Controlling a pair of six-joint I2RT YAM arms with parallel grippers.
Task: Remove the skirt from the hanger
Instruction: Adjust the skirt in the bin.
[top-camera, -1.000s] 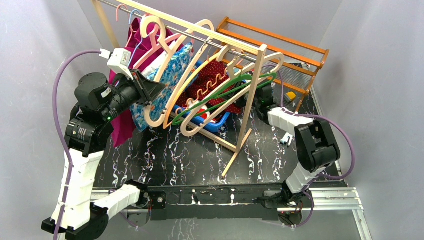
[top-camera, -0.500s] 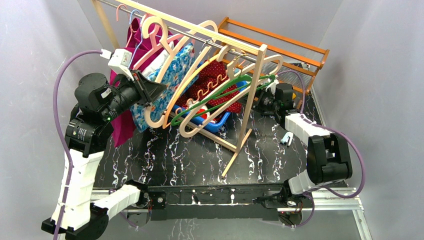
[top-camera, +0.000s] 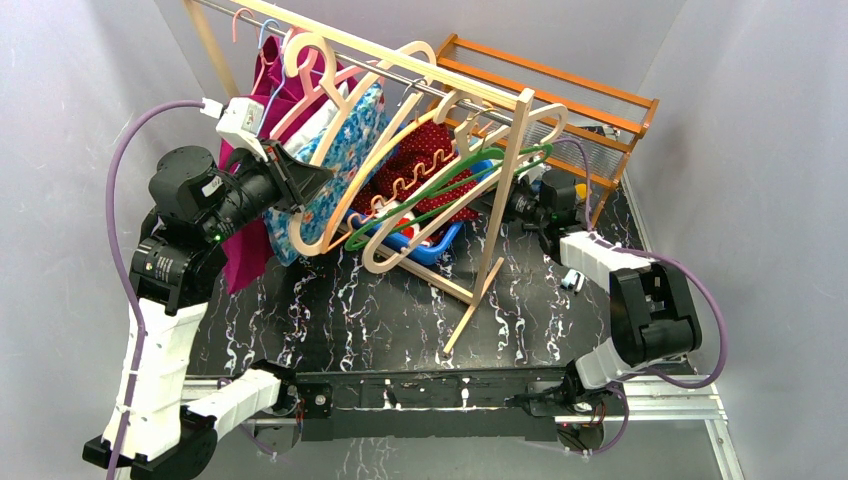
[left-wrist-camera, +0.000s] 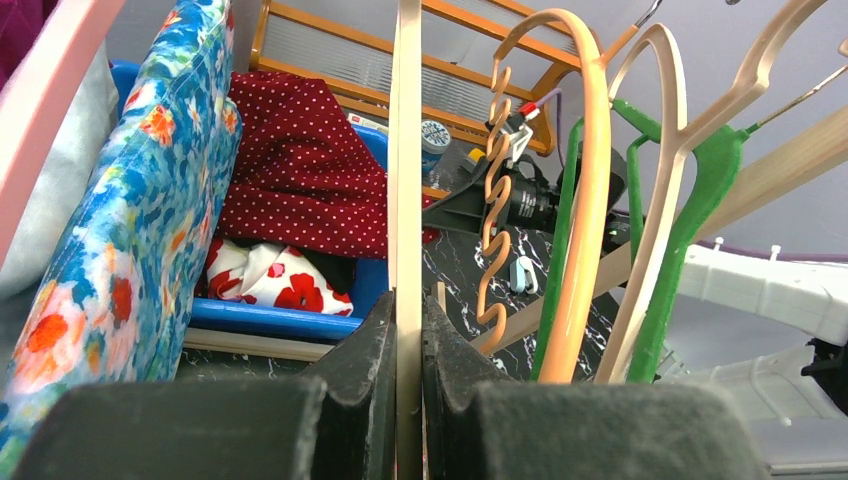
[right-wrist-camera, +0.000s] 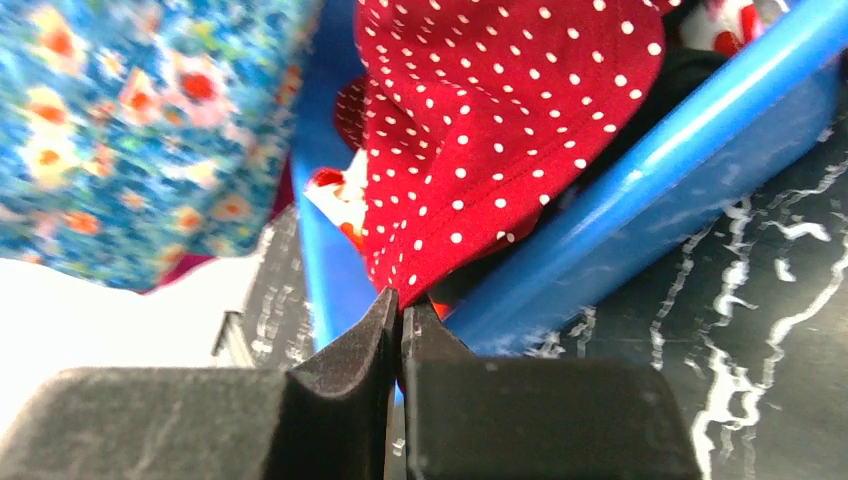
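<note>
Black marbled table (top-camera: 330, 300), grey walls on all sides; you are working under a wooden clothes rail (top-camera: 380, 62) crowded with hangers.

- Left gripper (left-wrist-camera: 405, 300): raised to the rail, clenched on the thin bar of a cream hanger (left-wrist-camera: 405, 150), which runs straight up between its fingers.
- Right gripper (right-wrist-camera: 400, 300): low at the far side of the table. You have its fingers pressed together on the lowest edge of the polka-dot skirt (right-wrist-camera: 500, 130).
- Polka-dot skirt: red with white dots, off the hangers, lying heaped in the blue bin (right-wrist-camera: 640, 170).
- Blue bin: on the table below the rail, with a red-and-white flowered cloth (left-wrist-camera: 265, 280) inside.
- Floral garment (left-wrist-camera: 150, 200): blue, hanging just left of the held hanger.
- Magenta garment (top-camera: 245, 250): at the rail's left end.
- Scalloped orange hanger (left-wrist-camera: 590, 200) and green hanger (left-wrist-camera: 690, 250): to the right of the cream one.
- Orange slatted rack (top-camera: 560, 85): against the back wall.
</note>
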